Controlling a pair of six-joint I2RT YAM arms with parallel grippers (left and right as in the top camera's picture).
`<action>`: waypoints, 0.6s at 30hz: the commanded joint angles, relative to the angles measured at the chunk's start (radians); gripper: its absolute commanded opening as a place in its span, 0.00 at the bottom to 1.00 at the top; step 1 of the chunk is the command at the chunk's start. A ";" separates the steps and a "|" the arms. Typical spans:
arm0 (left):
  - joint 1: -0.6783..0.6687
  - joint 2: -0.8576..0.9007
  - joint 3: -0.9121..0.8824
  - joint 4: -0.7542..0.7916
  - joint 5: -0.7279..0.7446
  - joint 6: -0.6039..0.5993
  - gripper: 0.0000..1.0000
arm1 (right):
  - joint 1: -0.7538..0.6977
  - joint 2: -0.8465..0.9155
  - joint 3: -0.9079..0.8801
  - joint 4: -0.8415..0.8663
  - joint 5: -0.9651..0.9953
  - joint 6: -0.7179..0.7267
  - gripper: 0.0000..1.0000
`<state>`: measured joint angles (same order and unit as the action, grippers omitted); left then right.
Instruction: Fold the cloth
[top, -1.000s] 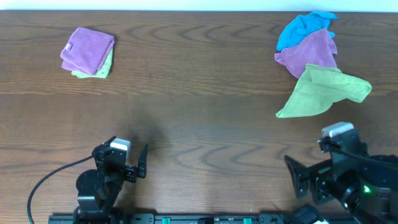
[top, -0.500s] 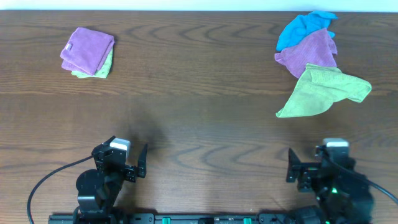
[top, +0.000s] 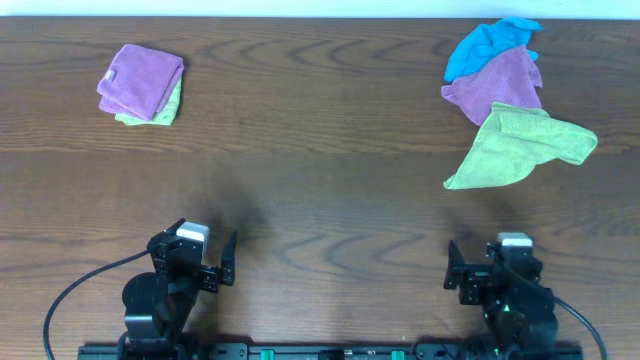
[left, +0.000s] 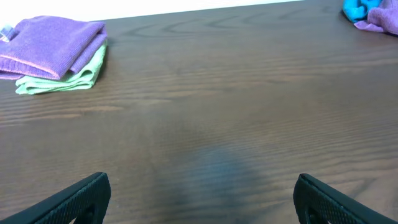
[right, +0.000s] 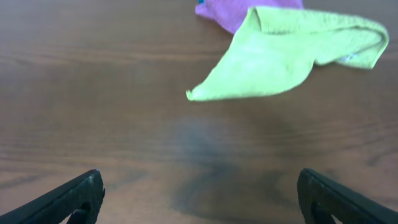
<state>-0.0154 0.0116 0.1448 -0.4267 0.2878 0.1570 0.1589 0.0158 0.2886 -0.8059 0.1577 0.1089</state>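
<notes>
The cloth (top: 142, 78) is lilac-purple and lies folded into a small square at the far left of the table, on top of a folded lime-green cloth (top: 165, 108). The left wrist view shows the cloth (left: 53, 45) far ahead on the left, with a small pale tag at its left edge. My left gripper (top: 193, 258) rests near the front edge, open and empty, its jaws wide apart (left: 199, 199). My right gripper (top: 495, 272) sits at the front right, also open with nothing between its fingers (right: 199, 196).
A pile lies at the far right: a blue cloth (top: 490, 42), a crumpled second purple cloth (top: 497, 85) and a spread lime-green cloth (top: 515, 148), which the right wrist view shows ahead (right: 280, 53). Bare dark wood table (top: 320, 200) lies between the arms and the cloths.
The right arm has swung left and drawn back from the front right corner to a squared rest pose. The left arm and all cloths have stayed still.
</notes>
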 joint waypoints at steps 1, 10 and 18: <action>-0.004 -0.007 -0.021 -0.003 -0.003 0.000 0.95 | -0.010 -0.010 -0.033 0.003 0.002 -0.013 0.99; -0.004 -0.007 -0.021 -0.003 -0.003 0.000 0.95 | -0.006 -0.010 -0.113 0.005 -0.046 -0.013 0.99; -0.004 -0.007 -0.021 -0.003 -0.003 0.000 0.96 | -0.007 -0.010 -0.113 0.006 -0.080 -0.013 0.99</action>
<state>-0.0154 0.0116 0.1448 -0.4267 0.2878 0.1570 0.1581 0.0132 0.1837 -0.7990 0.0967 0.1089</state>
